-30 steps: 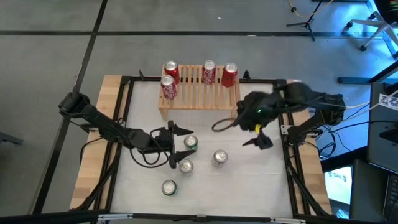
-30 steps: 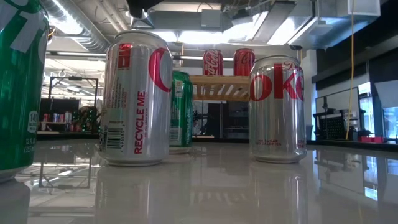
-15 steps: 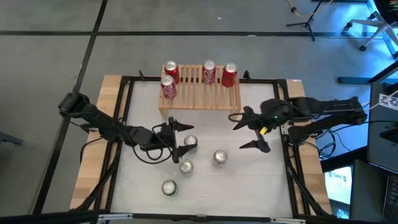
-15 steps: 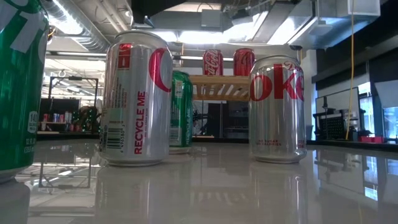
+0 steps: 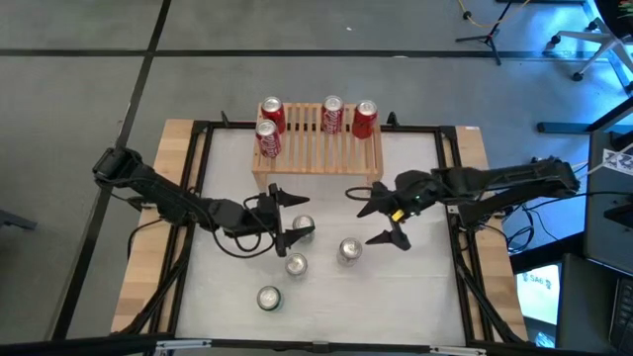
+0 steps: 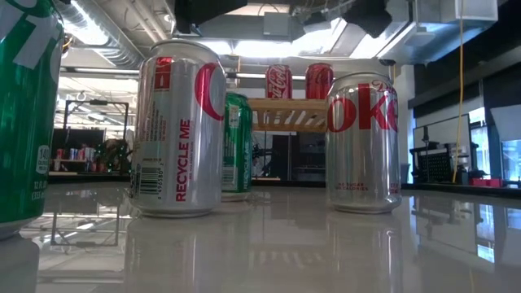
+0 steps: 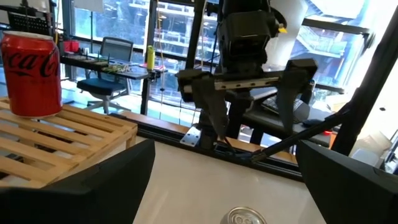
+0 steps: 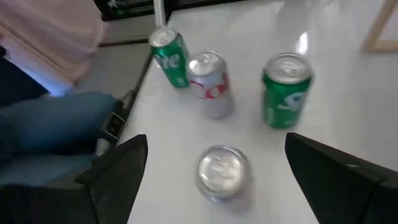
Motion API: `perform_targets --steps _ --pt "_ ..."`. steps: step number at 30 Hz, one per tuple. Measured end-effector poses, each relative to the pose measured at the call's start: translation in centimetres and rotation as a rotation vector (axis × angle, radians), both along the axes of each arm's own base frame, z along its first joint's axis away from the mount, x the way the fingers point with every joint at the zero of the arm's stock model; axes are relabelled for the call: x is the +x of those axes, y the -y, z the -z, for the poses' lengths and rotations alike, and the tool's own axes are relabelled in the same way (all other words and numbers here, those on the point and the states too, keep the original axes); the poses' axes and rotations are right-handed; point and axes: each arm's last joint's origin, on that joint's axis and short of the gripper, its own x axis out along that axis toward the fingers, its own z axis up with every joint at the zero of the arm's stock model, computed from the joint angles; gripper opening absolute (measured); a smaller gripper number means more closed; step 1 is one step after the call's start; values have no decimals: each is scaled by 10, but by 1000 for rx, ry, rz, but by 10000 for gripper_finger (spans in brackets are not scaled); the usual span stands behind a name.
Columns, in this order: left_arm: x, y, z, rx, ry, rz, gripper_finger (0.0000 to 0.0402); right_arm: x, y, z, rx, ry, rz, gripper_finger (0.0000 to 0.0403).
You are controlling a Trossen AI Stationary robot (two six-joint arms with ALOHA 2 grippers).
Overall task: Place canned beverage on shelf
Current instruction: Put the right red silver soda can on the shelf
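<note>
The light-wood shelf (image 5: 321, 150) stands at the table's far edge with several red cans (image 5: 332, 116) upright on its slats. Several canned beverages stand on the white table: a green one (image 5: 302, 227), two silver ones (image 5: 348, 250) (image 5: 296, 265) and another green one (image 5: 268, 297). My left gripper (image 5: 300, 218) is open and level, above the far green can. My right gripper (image 5: 360, 217) is open and slants down toward the silver can (image 8: 222, 171), whose top shows between its fingers. In the low view both grippers are higher than the can tops.
The table's black frame (image 5: 203, 188) runs along its sides. The two grippers face each other about two can widths apart. Beyond the near-left corner, a person's clothing (image 8: 56, 118) shows in the right wrist view. Bare table lies at the near right (image 5: 415, 297).
My right gripper has come down from high over the table's right side and moved toward the table's left, tipping its fingers downward until they point at the silver can. Its fingers have stayed open. The cans have not moved.
</note>
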Motion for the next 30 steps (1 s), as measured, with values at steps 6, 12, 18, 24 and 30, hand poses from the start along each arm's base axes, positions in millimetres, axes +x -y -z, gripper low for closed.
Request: perform_targets --steps 6,12,18,24,30 --pt "0 0 1 6 -14 0 381 19 -4 9 67 -1 -18 374" --pt "0 0 4 14 -42 0 381 28 -7 19 66 -26 -24 374" --pt "0 0 5 16 -52 0 381 25 -27 20 -4 -16 -14 374" --pt "0 0 5 14 -51 0 381 22 -47 29 -124 -43 1 374" --pt "0 0 6 15 -56 0 381 30 -62 51 -211 -108 17 374"
